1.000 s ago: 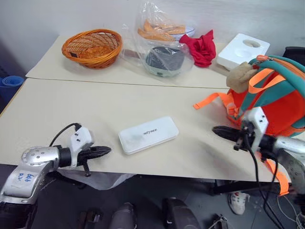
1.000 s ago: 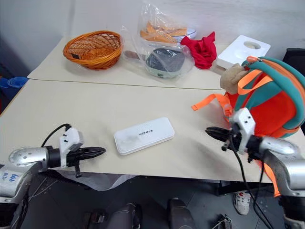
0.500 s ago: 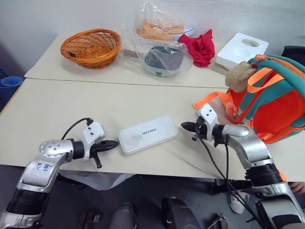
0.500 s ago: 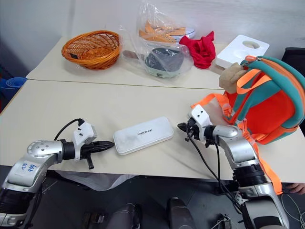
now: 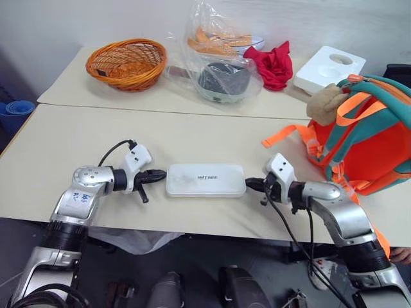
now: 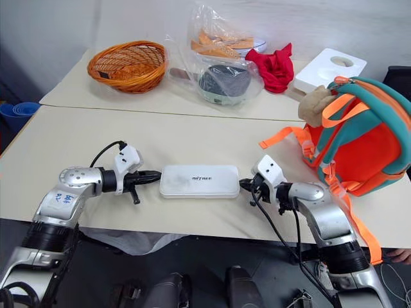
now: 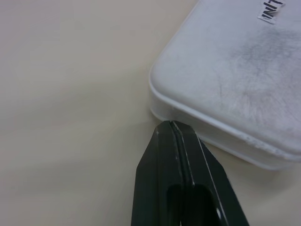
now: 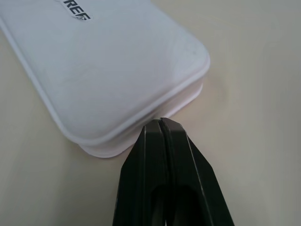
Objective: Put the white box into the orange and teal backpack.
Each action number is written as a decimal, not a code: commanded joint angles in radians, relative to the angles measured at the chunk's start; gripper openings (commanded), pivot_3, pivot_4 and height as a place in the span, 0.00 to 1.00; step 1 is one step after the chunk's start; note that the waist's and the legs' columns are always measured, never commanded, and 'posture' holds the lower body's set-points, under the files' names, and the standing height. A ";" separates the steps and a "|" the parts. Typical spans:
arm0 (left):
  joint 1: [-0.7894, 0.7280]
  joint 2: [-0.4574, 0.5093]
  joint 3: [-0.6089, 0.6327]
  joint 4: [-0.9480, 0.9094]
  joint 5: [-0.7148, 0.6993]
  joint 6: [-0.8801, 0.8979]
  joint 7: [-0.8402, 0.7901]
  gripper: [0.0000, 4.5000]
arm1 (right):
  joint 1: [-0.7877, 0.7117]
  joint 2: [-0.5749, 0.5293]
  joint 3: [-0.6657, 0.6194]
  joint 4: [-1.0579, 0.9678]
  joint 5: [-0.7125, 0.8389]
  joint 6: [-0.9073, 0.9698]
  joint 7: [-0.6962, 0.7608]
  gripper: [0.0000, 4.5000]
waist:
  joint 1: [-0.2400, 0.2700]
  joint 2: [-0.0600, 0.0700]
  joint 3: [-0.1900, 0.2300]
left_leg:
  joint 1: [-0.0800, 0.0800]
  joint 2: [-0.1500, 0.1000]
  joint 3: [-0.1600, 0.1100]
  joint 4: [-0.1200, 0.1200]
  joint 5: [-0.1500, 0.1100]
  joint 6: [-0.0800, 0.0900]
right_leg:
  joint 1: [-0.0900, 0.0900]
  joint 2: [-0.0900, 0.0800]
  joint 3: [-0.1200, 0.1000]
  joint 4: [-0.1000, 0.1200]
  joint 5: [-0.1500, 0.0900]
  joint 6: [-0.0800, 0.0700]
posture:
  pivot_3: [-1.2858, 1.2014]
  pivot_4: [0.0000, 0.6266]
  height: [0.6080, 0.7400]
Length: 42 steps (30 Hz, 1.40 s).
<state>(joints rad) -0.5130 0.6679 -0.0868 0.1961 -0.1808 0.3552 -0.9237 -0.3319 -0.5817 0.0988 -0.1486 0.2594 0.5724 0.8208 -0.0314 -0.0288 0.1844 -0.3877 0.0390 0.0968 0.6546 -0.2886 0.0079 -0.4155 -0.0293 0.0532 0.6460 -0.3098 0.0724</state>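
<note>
1. The table (image 5: pixel 77 147) carries everything.
2. The orange and teal backpack (image 5: pixel 366 144) stands at its right edge.
3. The white box (image 5: pixel 205 180) lies flat near the front edge; it looks rigid, light and smooth, likely slippery, so squeezing its short ends suits it.
4. The left gripper (image 5: pixel 158 174) and right gripper (image 5: pixel 250 185), fingers pressed together, touch those ends.

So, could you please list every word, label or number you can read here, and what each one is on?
"UNITREE": dark lettering on the white box; the head views show it only roughly, and the wrist views cut it off.
Blue handwritten marks on the left forearm: too small to read.
Nothing else readable.
</note>
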 commanded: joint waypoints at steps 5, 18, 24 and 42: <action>-0.080 0.009 0.030 0.137 -0.027 0.030 -0.078 0.04 | 0.044 -0.024 -0.076 -0.079 0.032 0.016 -0.023 0.00 | -0.001 0.000 0.000 | 0.000 0.000 0.000 0.000 0.000 0.000 | 0.000 0.001 0.000 0.001 0.000 0.000 | 0.52 0.24 1.00; -0.335 0.098 -0.021 0.417 -0.182 0.708 -0.357 0.81 | 0.080 -0.066 -0.084 -0.071 0.030 -0.005 0.011 0.00 | 0.002 -0.001 0.000 | -0.002 0.000 -0.001 0.004 0.000 0.000 | -0.001 0.002 -0.001 0.002 0.000 0.000 | 0.52 0.24 1.00; -0.396 -0.006 -0.043 0.531 -0.179 0.775 -0.354 0.88 | 0.055 -0.037 -0.051 -0.039 0.014 -0.012 -0.001 0.00 | 0.002 -0.001 0.000 | -0.003 0.000 -0.001 0.005 -0.001 0.001 | -0.001 0.002 0.000 0.002 0.000 0.000 | 0.52 0.24 1.00; -0.461 -0.193 0.016 0.547 -0.236 0.868 -0.341 0.49 | 0.050 -0.007 -0.047 -0.013 -0.002 -0.026 -0.023 0.00 | 0.002 -0.001 0.000 | -0.003 -0.001 -0.001 0.008 -0.001 0.001 | -0.001 0.000 0.000 0.005 -0.001 0.001 | 0.52 0.24 1.00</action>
<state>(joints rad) -0.9434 0.4565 -0.0791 0.7848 -0.3959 1.2035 -1.2466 -0.2943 -0.5799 0.0753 -0.1278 0.2470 0.5545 0.8036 -0.0295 -0.0294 0.1847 -0.3906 0.0377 0.0956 0.6625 -0.2898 0.0081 -0.4167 -0.0292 0.0534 0.6511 -0.3103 0.0736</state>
